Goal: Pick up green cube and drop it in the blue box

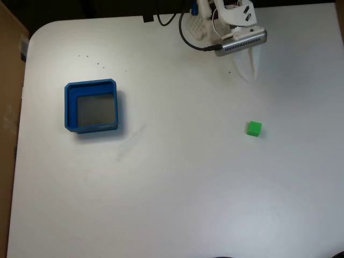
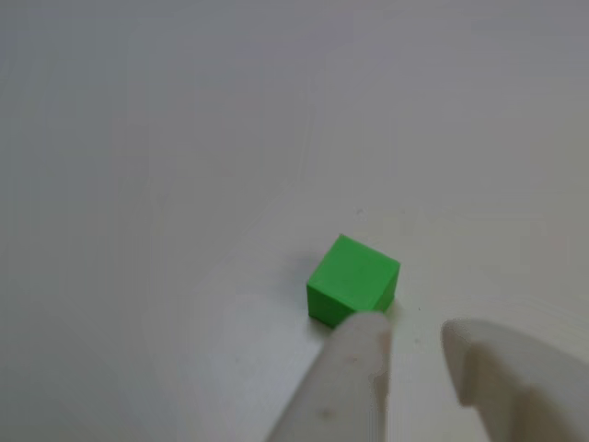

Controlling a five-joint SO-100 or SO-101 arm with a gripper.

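Note:
The green cube (image 1: pixel 254 128) lies alone on the white table, right of centre in the fixed view. The blue box (image 1: pixel 90 84), a shallow tray with a grey floor, sits far to the left with nothing in it. My gripper (image 1: pixel 250 78) hangs at the top of that view, above the cube and apart from it, its white fingers pointing down toward it. In the other view the cube (image 2: pixel 350 276) lies just beyond the gripper (image 2: pixel 411 333). The two white fingertips (image 2: pixel 363 336) stand a little apart with nothing between them.
A black cable (image 1: pixel 185 37) loops by the arm's base at the table's far edge. A brown cardboard surface (image 1: pixel 8 107) stands off the table's left side. A few small dark specks (image 1: pixel 88 58) mark the table above the box.

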